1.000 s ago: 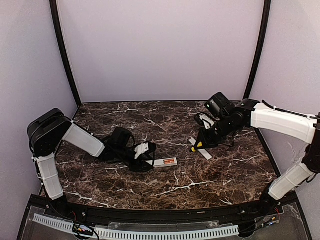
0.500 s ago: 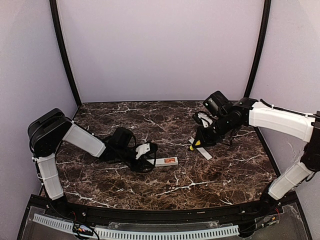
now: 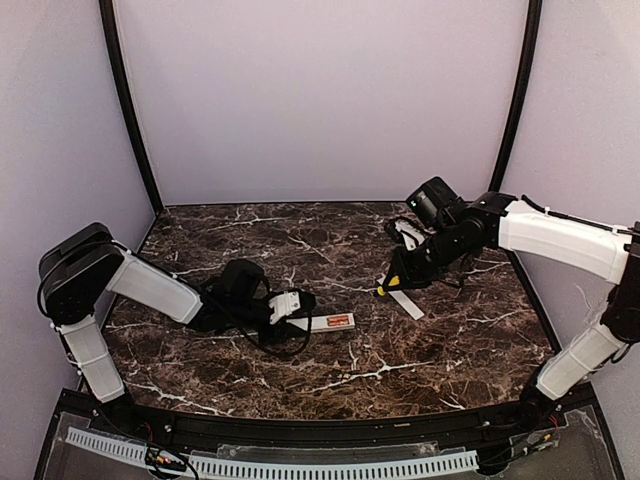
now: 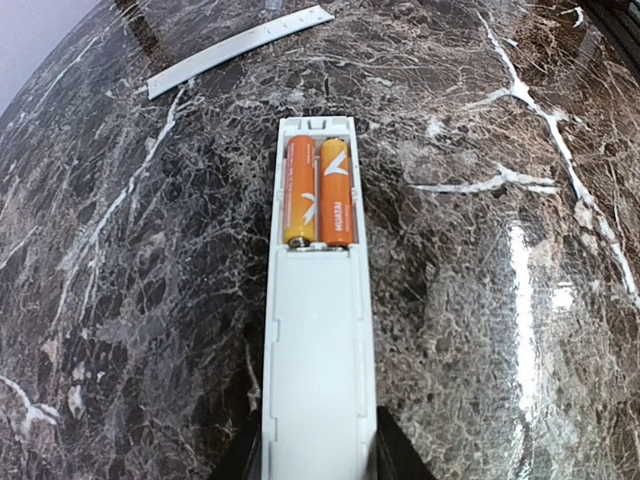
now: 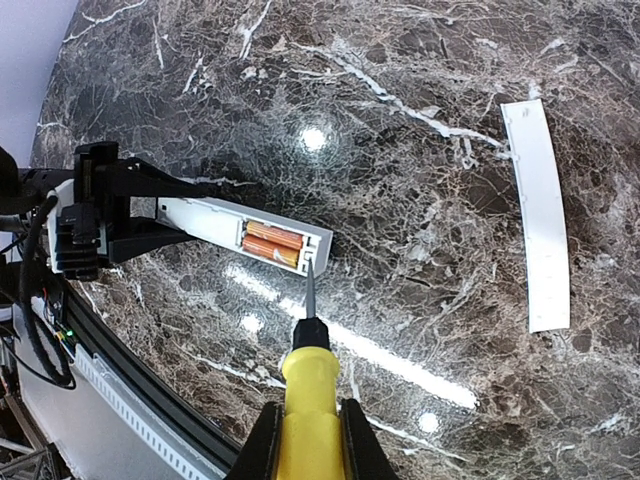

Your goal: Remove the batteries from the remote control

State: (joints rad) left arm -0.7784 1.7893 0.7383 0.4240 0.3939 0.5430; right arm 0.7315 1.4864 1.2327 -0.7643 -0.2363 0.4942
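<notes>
The white remote control (image 3: 322, 322) lies on the marble with its back recess open and facing up. Two orange batteries (image 4: 318, 192) sit side by side in that recess, also seen as batteries (image 5: 272, 244) from the right wrist. My left gripper (image 3: 288, 308) is shut on the remote's plain end, its fingers (image 4: 398, 462) pressing both long edges of the remote (image 4: 318, 380). My right gripper (image 5: 308, 445) is shut on a yellow-handled screwdriver (image 5: 309, 375). In the top view the screwdriver (image 3: 385, 291) hangs right of the remote, apart from it, tip pointing toward the battery end.
A thin flat white strip (image 3: 405, 300) lies on the marble under my right gripper, seen as the strip (image 5: 538, 215) at right and the strip (image 4: 240, 48) beyond the remote. Black frame posts (image 3: 128, 110) stand at the back corners. Cables trail round the left wrist (image 3: 235, 300).
My left gripper has closed on the remote's near end and the left arm's elbow has swung left and lower. The right gripper with the screwdriver has drifted slightly up and left.
</notes>
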